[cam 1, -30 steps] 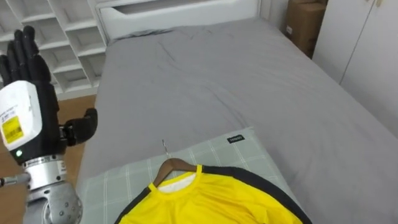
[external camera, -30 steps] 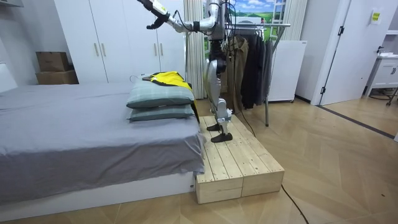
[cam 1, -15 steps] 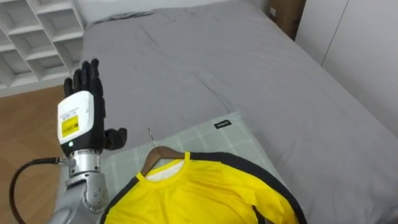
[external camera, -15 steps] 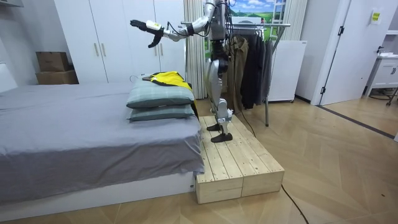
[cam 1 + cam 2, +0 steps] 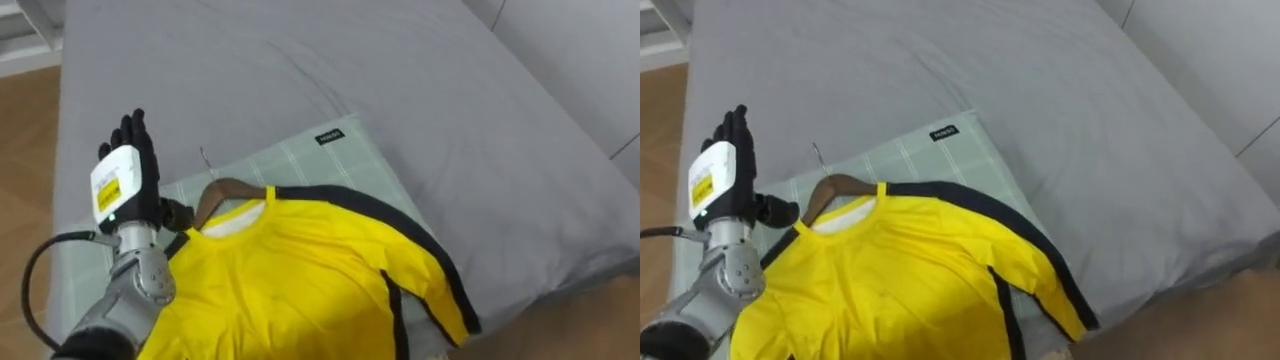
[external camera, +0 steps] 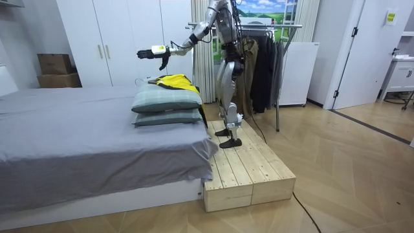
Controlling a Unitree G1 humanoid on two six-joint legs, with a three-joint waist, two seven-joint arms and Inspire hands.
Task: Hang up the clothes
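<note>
A yellow shirt with black trim lies on a wooden hanger, spread over a green checked pillow on the grey bed. The hanger's metal hook points toward the bed's middle. My left hand hovers open, fingers straight, just left of the hanger and above the pillow's edge, holding nothing. In the room view I stand on a wooden platform beside the pillows, left hand stretched out over the shirt.
A clothes rack with dark garments stands behind me. White wardrobes line the wall past the bed. Wooden floor runs along the bed's left side.
My left arm has come down from higher up in front of me to well above the pillow beside the hanger. The eye view has tipped down, so more of the shirt shows.
</note>
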